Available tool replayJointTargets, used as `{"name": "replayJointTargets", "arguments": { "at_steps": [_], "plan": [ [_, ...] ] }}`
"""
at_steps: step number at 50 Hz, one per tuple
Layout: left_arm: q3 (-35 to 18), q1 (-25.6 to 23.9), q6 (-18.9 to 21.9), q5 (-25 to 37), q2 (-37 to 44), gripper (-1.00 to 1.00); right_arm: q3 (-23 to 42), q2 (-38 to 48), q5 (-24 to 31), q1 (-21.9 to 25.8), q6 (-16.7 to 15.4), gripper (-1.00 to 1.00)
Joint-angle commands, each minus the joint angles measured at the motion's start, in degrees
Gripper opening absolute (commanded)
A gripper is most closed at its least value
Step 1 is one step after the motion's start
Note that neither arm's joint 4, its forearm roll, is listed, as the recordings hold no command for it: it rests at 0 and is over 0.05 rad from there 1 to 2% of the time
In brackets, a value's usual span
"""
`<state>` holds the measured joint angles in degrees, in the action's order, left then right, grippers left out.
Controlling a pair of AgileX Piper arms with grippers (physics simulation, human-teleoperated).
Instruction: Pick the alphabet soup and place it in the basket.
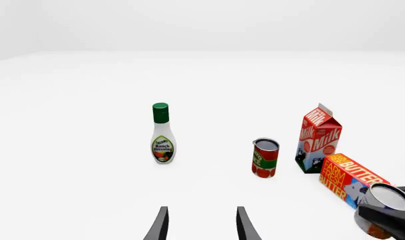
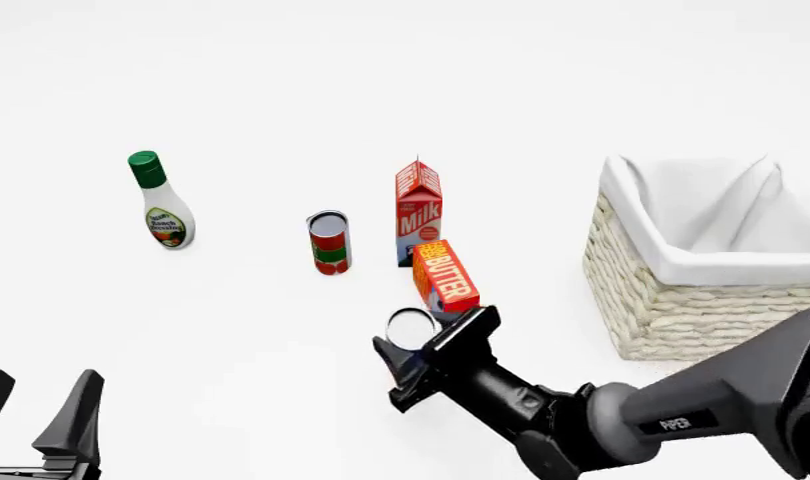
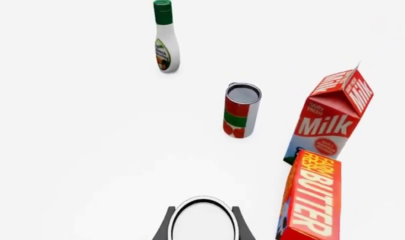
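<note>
1. We take the basket [image 2: 672, 300] as our landmark: it stands on the white bench [image 2: 245, 320] at the right side of the front view, woven and cream-coloured, with a white cloth lining folded over its rim.
2. We see the alphabet soup [image 2: 412, 327] well to the left of the basket and nearer the arms, just beside the near end of the butter box [image 2: 445, 275]. Its silver-white top faces the camera.
3. Our right claw [image 2: 425, 350] has a finger on either side of the can. In the right wrist view the fingers [image 3: 164, 227] press against the rim of the can [image 3: 203, 220], so we read the claw as closed on it. The left wrist view shows the same claw [image 1: 386, 212] around the can [image 1: 389, 196], with an orange-brown patch of label low down.
4. We cannot tell whether the can rests on the bench or is lifted off it.
5. Our left claw [image 2: 38, 415] hangs farthest from the basket, at the near left corner of the front view, its two fingers spread apart and holding nothing; the left wrist view [image 1: 201, 225] shows the same gap.
6. Left of the basket, beyond the butter box, stands the milk carton [image 2: 419, 212]; further left is the red and green can [image 2: 329, 243], and furthest left the ranch dressing bottle [image 2: 160, 203], all upright and apart.
</note>
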<state>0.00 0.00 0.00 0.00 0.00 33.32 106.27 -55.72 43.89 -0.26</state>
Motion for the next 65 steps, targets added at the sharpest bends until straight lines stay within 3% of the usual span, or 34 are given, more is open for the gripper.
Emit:
{"name": "replayJointTargets", "arguments": {
  "at_steps": [1, 33, 48, 65],
  "plan": [
    [0.0, 0.0, 0.0, 0.0, 0.0, 1.0, -3.45, -10.07, 1.61, 0.11, -0.25, -1.0],
    [0.0, 0.0, 0.0, 0.0, 0.0, 1.0, -9.55, -39.62, 12.63, -5.08, -5.33, -1.0],
    [0.0, 0.0, 0.0, 0.0, 0.0, 1.0, -6.41, -50.08, 22.25, -11.83, -9.76, -1.0],
    [0.0, 0.0, 0.0, 0.0, 0.0, 1.0, -0.71, -52.28, 28.85, -21.11, -12.94, -1.0]
  ]
}}
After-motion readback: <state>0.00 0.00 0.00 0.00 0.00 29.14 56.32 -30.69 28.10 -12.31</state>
